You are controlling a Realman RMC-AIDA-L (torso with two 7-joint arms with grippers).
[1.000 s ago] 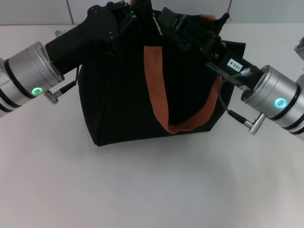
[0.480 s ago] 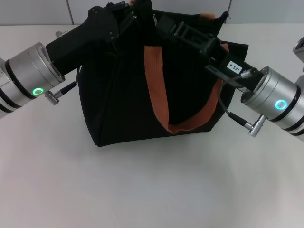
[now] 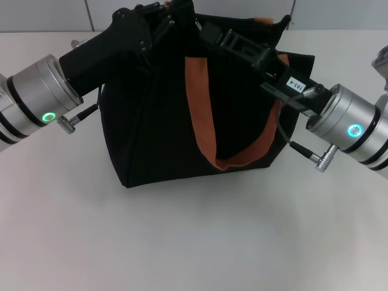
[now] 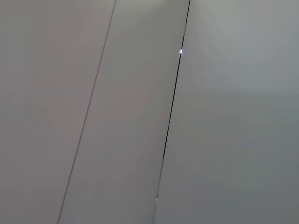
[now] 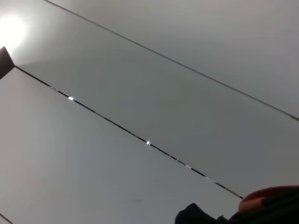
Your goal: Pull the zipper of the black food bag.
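On white table [image 3: 194,242]: one boxy black fabric food bag [image 3: 151,133], two orange webbing handles. Left gripper [image 3: 176,12] and right gripper [image 3: 209,30] at its top edge; finger state indiscernible for both.

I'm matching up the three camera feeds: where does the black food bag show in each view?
Head view: the black food bag stands at centre on the white table, both arms reaching over its top.
Left wrist view: not in it, only pale wall panels.
Right wrist view: only a dark scrap at the lower corner.
Shared landmark: the orange strap handle.
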